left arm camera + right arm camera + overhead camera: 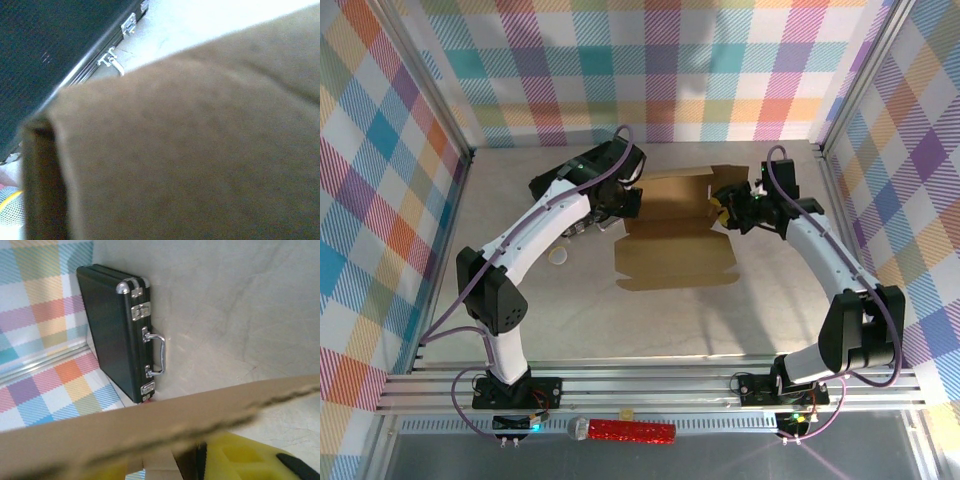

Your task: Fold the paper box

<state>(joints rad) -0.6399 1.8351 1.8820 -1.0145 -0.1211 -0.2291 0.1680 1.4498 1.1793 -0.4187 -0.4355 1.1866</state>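
Box (675, 245) is lying mid-table (660, 320), partly folded. Left gripper (623, 200) is sitting closed at its left edge, grip unclear. Right gripper (722, 212) is sitting at the right flap, cardboard hiding its jaws, can't tell. Case (120, 330) is sitting left of box.

Both arms reach forward, left hand (621, 198) closed, right hand (725, 212) facing it.

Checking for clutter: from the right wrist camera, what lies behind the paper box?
A black case with a metal handle sits on the table beside the plaid wall. The paper box edge covers the table nearer the camera.
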